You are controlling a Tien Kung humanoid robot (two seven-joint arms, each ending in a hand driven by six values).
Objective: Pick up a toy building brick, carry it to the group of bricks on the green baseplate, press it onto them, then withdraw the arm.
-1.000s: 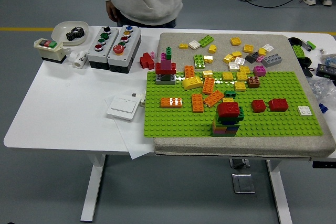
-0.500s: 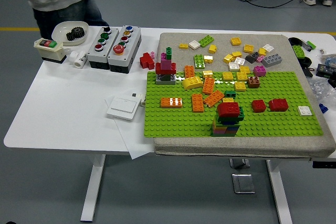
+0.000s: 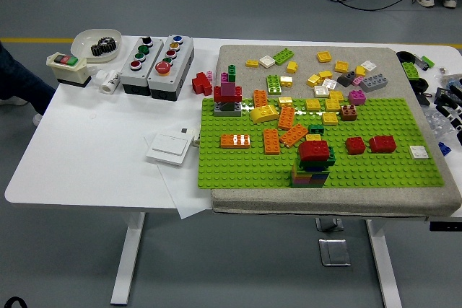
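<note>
Brick stack point(image 3: 312, 164) on green baseplate point(image 3: 390, 167); loose bricks point(image 3: 285, 124) crowded beside it. Right hand only partly visible at the right edge, finger state unknowable. Risk: neighbouring bricks obstruct a clean grasp.

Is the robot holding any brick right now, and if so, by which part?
Nothing is held. Part of the right robot hand is in view at the right edge, and the bricks sit untouched on the green baseplate, including the stacked group.

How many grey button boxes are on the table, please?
2: the left box and the right box stand side by side, touching, at the table's far left, just right of the white dish. None seems hidden.
</note>
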